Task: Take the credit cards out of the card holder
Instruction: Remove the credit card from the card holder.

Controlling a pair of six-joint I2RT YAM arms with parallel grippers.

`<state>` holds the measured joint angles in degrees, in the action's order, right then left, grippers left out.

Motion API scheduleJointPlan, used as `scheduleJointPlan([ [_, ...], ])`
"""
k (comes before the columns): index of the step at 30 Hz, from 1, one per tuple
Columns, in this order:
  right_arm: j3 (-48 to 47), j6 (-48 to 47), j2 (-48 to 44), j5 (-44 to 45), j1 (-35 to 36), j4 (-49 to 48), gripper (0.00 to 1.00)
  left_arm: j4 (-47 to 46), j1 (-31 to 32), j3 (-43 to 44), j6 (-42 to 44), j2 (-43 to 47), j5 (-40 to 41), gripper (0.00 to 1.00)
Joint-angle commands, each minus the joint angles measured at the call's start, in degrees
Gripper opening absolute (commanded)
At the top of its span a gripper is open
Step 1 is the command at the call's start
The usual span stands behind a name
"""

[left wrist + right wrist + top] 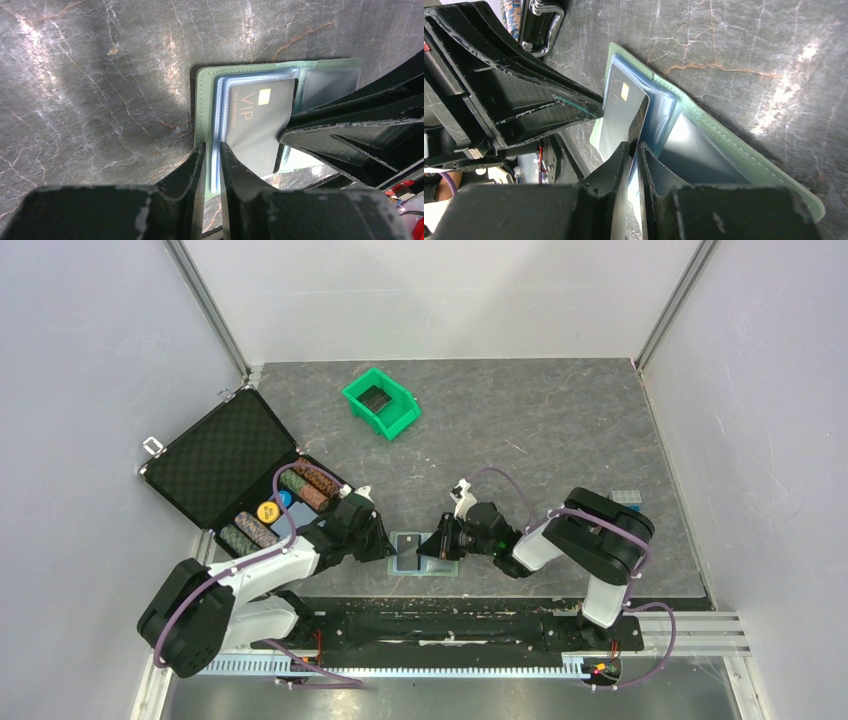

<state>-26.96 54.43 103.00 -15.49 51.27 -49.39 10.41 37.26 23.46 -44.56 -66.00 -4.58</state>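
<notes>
**Top view.** The holder (428,562) lies spread open on the desk (560,440) at 6 o'clock, just ahead of the arm bases. The left gripper (388,546) is set at its 9 o'clock edge, the right gripper (441,542) near its middle.

**Left wrist view.** The left gripper's jaws are closed on the holder's green rim and the edge of the clear sleeve (220,125), so the holder is pinned.

**Right wrist view.** The right gripper's jaws are clamped on the free edge of a dark card (620,114) marked VIP. The card lies askew over the sleeve and is tilted up from it. A second dark panel (704,150) is seen in the other pocket; whether it is a card cannot be told.

**Handling.**
- **Card:** it is judged light, thin, stiff and springy, with a glossy face likely to slip. A hold on a short edge, flat across both faces, is favoured. The pull is best kept in line with the sleeve so that the card is not bent.
- **Holder:** it is judged soft and so light that it would be dragged along unless held down. It is best gripped at the stitched rim, clear of the pocket mouth, so that the sleeve is not squeezed shut on the card.
</notes>
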Motion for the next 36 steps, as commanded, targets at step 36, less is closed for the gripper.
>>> scheduleJointPlan([
  [36, 6.19, 2.26, -0.95, -6.7, -3.65, -13.13, 0.0, 1.9, 0.34, -0.18, -1.27, -2.56, 0.11, 0.21],
])
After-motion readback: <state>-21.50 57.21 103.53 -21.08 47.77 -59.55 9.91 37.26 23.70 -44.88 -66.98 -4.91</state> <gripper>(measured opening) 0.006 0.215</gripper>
